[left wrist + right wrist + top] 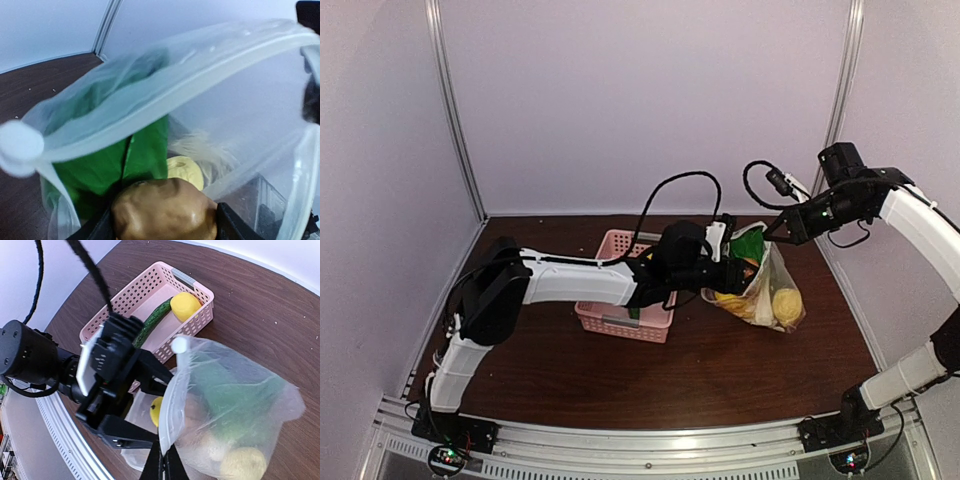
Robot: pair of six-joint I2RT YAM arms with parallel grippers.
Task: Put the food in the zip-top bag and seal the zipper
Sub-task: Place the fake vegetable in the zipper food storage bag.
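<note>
Pinches the limp, likely slippery zip-top bag at its rim in closed right fingers (soundest hold). Clasps the hard, light-looking brown round one between half-spread left fingers.

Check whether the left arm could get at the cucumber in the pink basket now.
Probably not yet: the left hand holds a brown piece at the mouth of the bag. Once that drops, the cucumber lies uncovered in the open basket.

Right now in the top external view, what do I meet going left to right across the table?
left arm's base → pink basket → zip-top bag → right arm's base
</note>
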